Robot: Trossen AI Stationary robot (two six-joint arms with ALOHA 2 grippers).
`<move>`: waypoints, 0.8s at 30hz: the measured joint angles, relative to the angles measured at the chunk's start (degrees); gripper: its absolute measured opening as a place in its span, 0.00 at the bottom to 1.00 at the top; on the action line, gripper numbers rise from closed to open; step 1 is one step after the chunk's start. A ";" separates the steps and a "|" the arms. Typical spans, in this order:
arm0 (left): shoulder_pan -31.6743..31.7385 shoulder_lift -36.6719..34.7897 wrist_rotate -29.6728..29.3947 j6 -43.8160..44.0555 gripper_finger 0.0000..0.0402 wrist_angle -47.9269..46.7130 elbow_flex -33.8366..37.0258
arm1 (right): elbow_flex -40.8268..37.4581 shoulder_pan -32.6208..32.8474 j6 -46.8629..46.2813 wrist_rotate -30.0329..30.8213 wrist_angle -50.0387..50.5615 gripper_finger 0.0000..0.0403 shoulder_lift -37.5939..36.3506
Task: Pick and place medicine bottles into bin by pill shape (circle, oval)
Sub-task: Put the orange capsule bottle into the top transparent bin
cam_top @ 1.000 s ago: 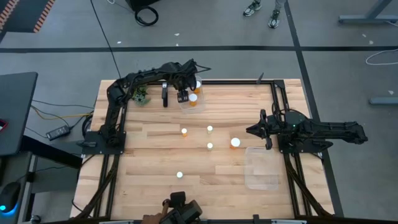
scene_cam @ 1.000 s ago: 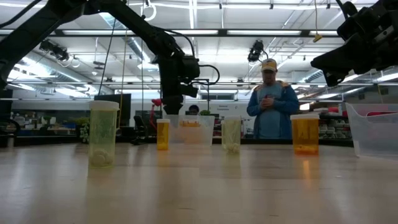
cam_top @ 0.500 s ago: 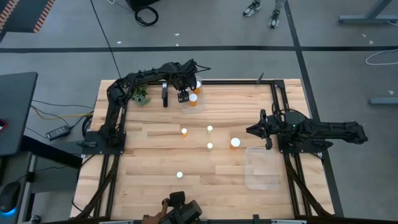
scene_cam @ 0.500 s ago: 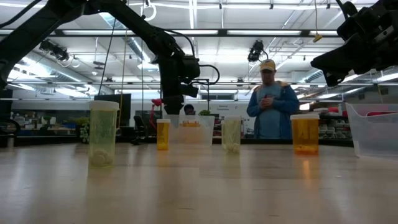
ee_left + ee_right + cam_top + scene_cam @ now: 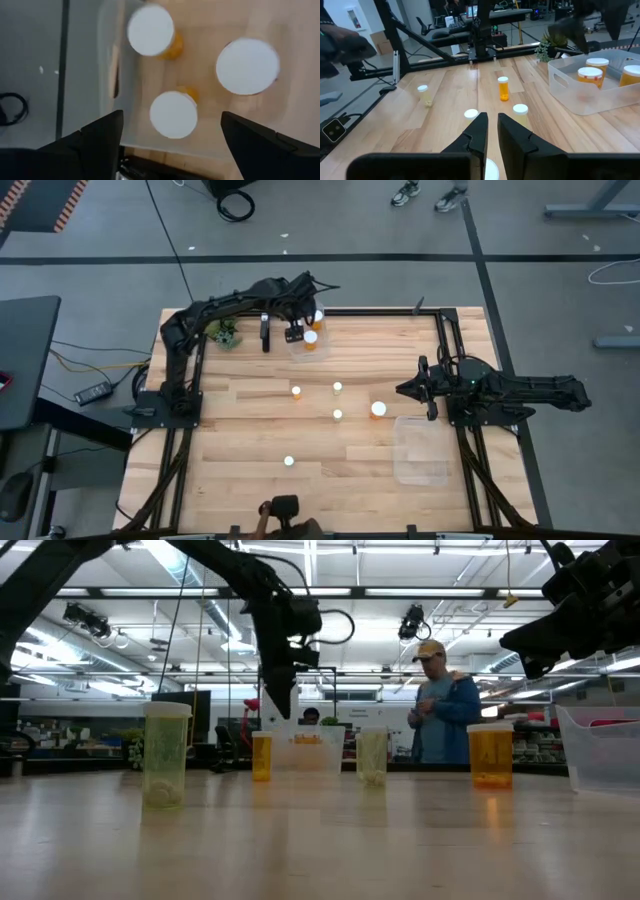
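Three amber medicine bottles with white caps [image 5: 173,114] stand upright inside the clear bin [image 5: 303,346] at the table's far side. My left gripper [image 5: 170,127] hovers above them, open and empty, pointing down; it also shows in the high view [image 5: 293,332]. Several more bottles stand upright on their bases on the table's middle [image 5: 337,414], the widest one [image 5: 378,409] nearest my right gripper. My right gripper [image 5: 424,390] waits at the table's right, slightly open and empty, above the table.
A second clear bin [image 5: 420,448] sits at the near right. A small green plant [image 5: 228,335] stands at the far left, next to my left arm. A black frame rail [image 5: 445,330] runs along the right side. A person [image 5: 440,705] stands beyond the far edge.
My left gripper has risen straight up above the far bin, and its elbow has swung a little toward the table's left. The bottles in the bin have stayed where they were.
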State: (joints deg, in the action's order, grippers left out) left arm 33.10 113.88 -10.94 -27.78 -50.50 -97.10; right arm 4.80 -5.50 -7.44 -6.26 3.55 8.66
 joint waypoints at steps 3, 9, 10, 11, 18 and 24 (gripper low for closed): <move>-0.73 -2.37 0.08 0.12 0.85 0.04 0.00 | 0.00 0.00 0.00 0.00 0.00 0.12 0.00; -3.33 -5.23 3.99 2.14 0.81 1.34 0.00 | 0.00 0.00 0.00 0.00 0.00 0.12 0.01; -4.02 -5.40 4.49 2.59 0.80 1.96 -0.02 | 0.00 0.00 0.00 0.00 0.00 0.12 0.00; -4.64 -5.61 5.01 3.11 0.79 2.86 -0.04 | 0.00 0.00 0.00 0.00 0.00 0.12 0.01; -10.45 -8.09 6.65 4.63 0.71 3.94 -0.02 | 0.00 0.00 0.00 -0.01 0.08 0.12 -0.01; -15.16 -12.35 8.46 6.51 0.62 3.62 -0.02 | 0.00 0.00 0.00 0.00 0.01 0.12 -0.01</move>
State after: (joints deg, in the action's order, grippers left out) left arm 17.95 101.53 -2.48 -21.27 -46.88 -97.12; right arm 4.80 -5.50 -7.44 -6.26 3.57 8.65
